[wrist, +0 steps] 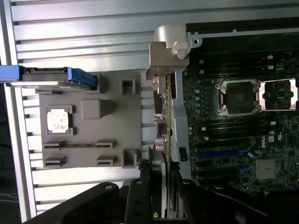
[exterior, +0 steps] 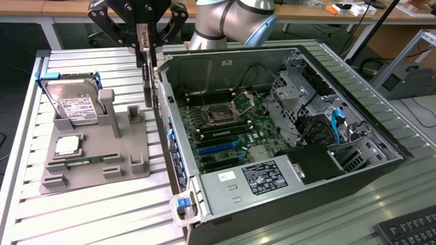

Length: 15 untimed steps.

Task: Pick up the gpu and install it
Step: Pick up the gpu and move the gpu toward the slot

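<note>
My gripper [exterior: 144, 42] is shut on the gpu [exterior: 148, 76], which hangs upright and edge-on below the fingers. The card hovers above the gap between the grey parts tray [exterior: 129, 168] and the near wall of the open computer case [exterior: 167, 127]. In the wrist view the gripper [wrist: 159, 183] clamps the thin card [wrist: 161, 116], and the gpu's silver end bracket [wrist: 168, 46] points away from the camera, level with the case's corner. The motherboard [exterior: 225, 127] with its blue expansion slots [exterior: 218, 148] lies inside the case, to the exterior view's right of the card.
The tray holds a silver hard drive [exterior: 75, 104] in a blue-handled stand, a CPU [exterior: 68, 145] and a green RAM stick [exterior: 85, 161]. A power supply [exterior: 252, 181] and drive cages [exterior: 307, 102] take up part of the case. A keyboard [exterior: 409, 232] sits at the exterior view's lower right.
</note>
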Each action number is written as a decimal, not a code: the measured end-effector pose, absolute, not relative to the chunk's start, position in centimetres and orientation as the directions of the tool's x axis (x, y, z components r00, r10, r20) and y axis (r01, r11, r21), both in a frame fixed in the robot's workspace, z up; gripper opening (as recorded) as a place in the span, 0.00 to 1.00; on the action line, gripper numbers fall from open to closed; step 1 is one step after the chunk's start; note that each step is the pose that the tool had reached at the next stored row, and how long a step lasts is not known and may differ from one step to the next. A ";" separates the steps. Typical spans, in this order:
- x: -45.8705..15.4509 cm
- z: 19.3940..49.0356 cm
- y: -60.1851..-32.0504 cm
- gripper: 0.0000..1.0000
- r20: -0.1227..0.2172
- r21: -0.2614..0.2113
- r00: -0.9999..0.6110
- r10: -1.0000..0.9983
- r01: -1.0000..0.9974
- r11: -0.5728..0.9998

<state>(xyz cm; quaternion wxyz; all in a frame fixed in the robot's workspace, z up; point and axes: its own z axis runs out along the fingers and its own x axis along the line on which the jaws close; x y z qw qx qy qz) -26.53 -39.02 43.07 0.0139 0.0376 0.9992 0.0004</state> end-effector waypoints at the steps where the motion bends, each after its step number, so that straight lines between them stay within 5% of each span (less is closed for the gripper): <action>1: -26.5 43.1 -39.0 0.27 -0.028 0.002 -0.997 0.075 0.075 0.997; 15: -25.6 43.1 -39.0 0.27 -0.028 0.002 -0.997 0.075 0.075 0.997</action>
